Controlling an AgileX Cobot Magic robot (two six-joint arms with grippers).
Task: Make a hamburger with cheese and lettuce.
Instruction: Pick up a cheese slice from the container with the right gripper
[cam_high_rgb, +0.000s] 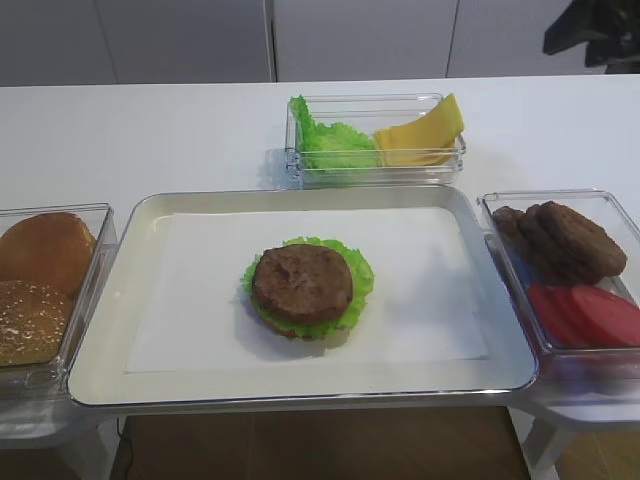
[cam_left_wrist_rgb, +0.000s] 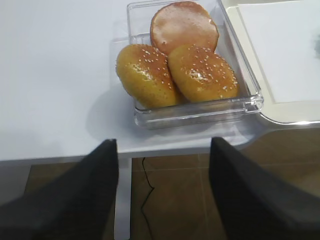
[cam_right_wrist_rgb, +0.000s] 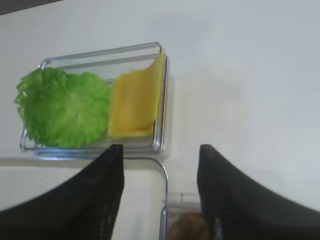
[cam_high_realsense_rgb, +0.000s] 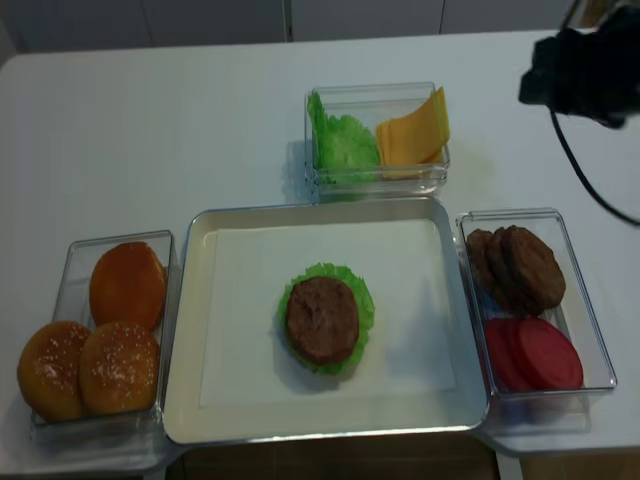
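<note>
Hamburger (cam_high_rgb: 305, 289) — brown grilled patty on a ruffled green leaf and thin bun base — sits at centre of the paper-lined metal tray (cam_high_rgb: 110, 300) in the high view; no cheese on it yet.

Cheese (cam_right_wrist_rgb: 134, 102), thin smooth yellow square slices, leans against the right wall of the clear plastic box (cam_right_wrist_rgb: 163, 105) at upper centre of the high view; spare lettuce (cam_right_wrist_rgb: 62, 107), frilly bright green leaves, fills the left half of that box, touching the cheese along one edge.

Right gripper (cam_right_wrist_rgb: 160, 165): black jaws apart, nothing between them, lower middle of the wrist frame, on the near side of the box rim. Left gripper (cam_left_wrist_rgb: 162, 175): jaws apart, empty, low in its frame, off the table edge near the clear box of sesame buns (cam_left_wrist_rgb: 177, 75).

Risks as judged:
- slices are stacked; a pinch may lift two, or slide off the smooth face;
- the slice rides up the wall — a jaw could strike the rim and shove the box;
- a leftward drift would snag lettuce;
- a limp slice may fold or land off-centre on the patty.
</note>
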